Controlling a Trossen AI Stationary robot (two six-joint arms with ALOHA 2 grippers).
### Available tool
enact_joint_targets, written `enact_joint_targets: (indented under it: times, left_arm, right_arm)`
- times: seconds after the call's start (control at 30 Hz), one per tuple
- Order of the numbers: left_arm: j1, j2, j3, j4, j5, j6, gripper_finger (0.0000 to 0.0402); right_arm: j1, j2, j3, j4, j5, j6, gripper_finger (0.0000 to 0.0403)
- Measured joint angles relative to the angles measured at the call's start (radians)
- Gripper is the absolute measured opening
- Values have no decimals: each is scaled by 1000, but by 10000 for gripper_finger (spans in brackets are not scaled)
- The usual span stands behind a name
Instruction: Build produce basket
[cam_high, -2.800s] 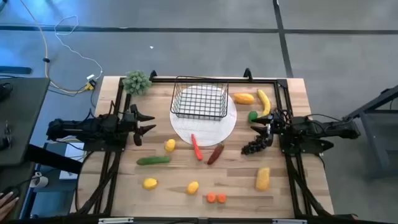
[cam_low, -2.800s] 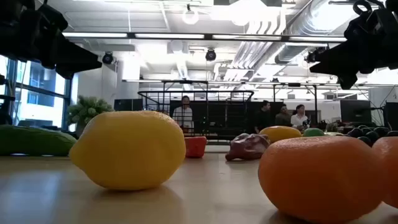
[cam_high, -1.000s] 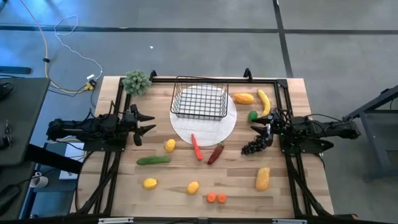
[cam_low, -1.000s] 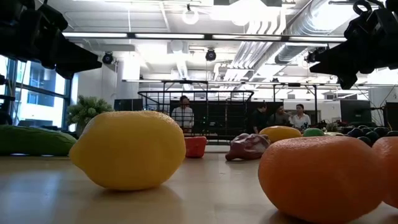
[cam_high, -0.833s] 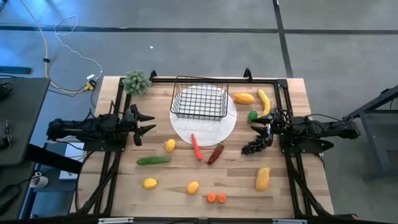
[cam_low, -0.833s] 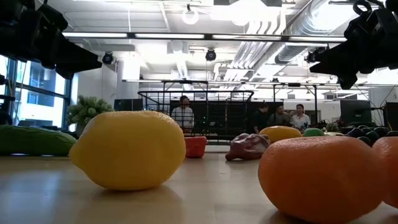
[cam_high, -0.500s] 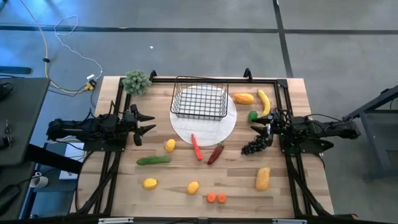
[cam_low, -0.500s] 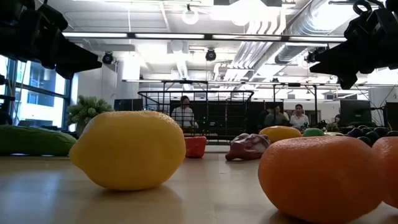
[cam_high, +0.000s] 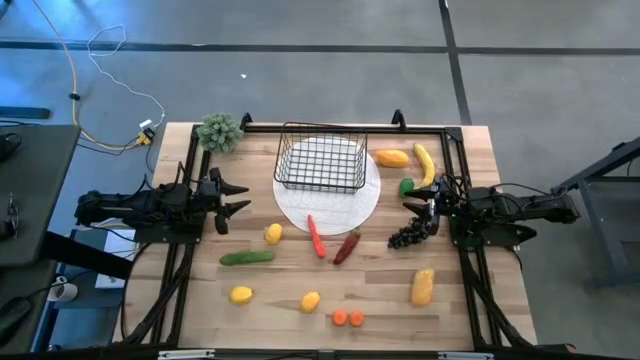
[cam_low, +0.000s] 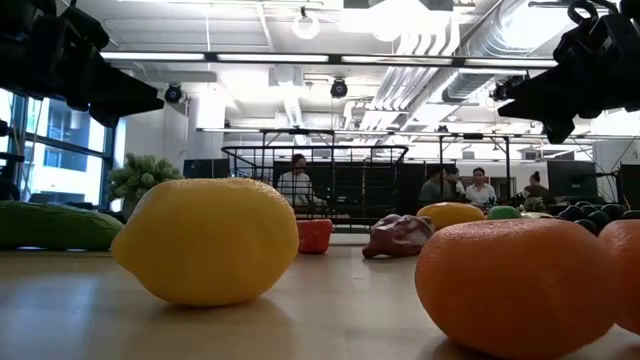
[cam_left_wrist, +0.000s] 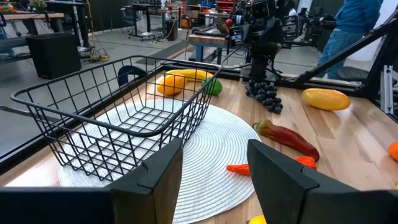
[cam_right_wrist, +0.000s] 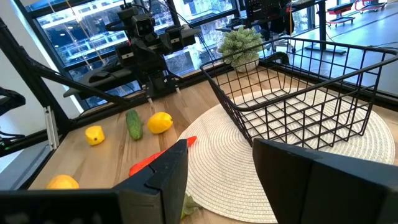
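High view: the basket (cam_high: 321, 160) sits empty on the white plate (cam_high: 328, 205); grapes (cam_high: 404, 236) lie just right of it, nearest the right gripper (cam_high: 425, 210), spread empty; left gripper (cam_high: 233, 196) likewise.

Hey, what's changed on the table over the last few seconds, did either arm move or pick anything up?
Nothing on the table visibly changed. The left gripper and right gripper hang open where they were, holding nothing. The basket sits empty on the white plate, and the produce, such as the cucumber and grapes, lies where it did. Only people in the room behind shifted.
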Motion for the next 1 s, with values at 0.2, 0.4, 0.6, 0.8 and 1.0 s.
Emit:
enact_joint_targets:
  times: [0.2, 0.4, 0.6, 0.8, 1.0]
  left_arm:
    - [0, 0, 0, 0, 0, 0, 168]
    - [0, 0, 0, 0, 0, 0, 168]
    - [0, 0, 0, 0, 0, 0, 168]
    - [0, 0, 0, 0, 0, 0, 168]
    - [0, 0, 0, 0, 0, 0, 168]
  right_arm:
    - [0, 0, 0, 0, 0, 0, 162]
    - [0, 0, 0, 1, 0, 0, 162]
    - [0, 0, 0, 5, 0, 0, 162]
    - [0, 0, -1, 11, 0, 25, 162]
    - [-1, 0, -1, 9, 0, 23, 162]
